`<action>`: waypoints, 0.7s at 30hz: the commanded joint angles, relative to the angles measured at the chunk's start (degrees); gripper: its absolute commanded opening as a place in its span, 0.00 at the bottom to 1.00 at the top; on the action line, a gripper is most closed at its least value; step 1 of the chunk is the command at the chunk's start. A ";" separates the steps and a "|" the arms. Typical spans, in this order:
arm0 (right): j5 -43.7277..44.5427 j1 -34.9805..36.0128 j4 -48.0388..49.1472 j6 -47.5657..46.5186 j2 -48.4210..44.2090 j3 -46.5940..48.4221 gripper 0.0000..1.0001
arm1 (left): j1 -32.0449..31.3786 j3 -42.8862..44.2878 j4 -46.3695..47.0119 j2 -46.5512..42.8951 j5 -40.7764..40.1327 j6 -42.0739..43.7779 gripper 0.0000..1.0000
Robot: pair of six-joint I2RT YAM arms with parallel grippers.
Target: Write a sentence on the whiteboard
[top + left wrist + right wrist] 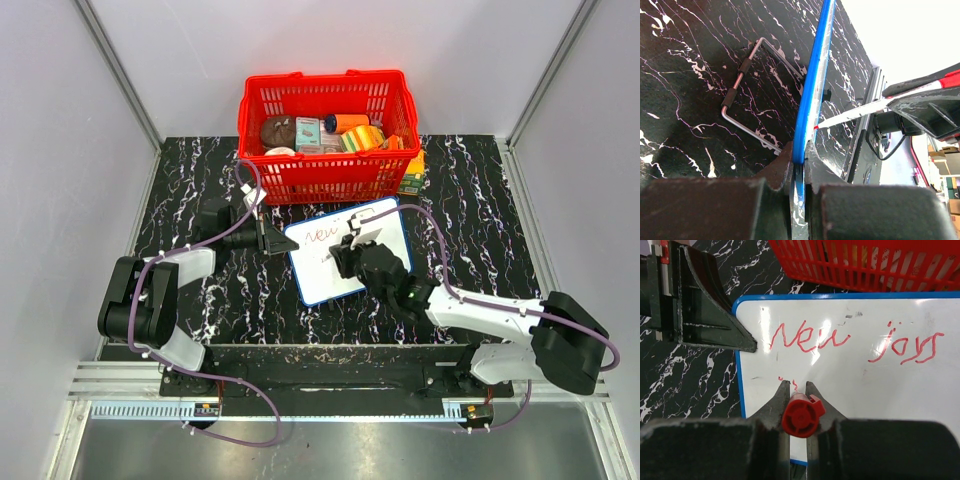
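- Right wrist view: my right gripper (797, 386) clamped on red marker (800, 416), just near of the sentence (810, 337).
- Blank whiteboard (865, 400) runs rightward.
- My left gripper (799, 151) pinches its left rim.

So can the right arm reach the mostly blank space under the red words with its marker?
Probably yes. The right gripper holds the red marker just over the whiteboard, below the sentence; that white area looks bare but for a few small red strokes, and the left gripper only clamps the board's edge.
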 commanded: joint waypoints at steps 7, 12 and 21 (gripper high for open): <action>3.40 -1.66 1.57 -1.57 0.75 4.10 0.00 | -0.46 -0.82 0.51 -0.37 -6.75 6.18 0.00; 3.31 -1.84 0.78 -1.57 0.22 3.67 0.00 | -0.46 -0.82 0.51 -0.37 -6.75 6.27 0.00; 3.31 -2.01 -0.80 -0.78 -1.53 2.00 0.00 | -0.46 -0.82 0.51 -0.37 -6.75 6.27 0.00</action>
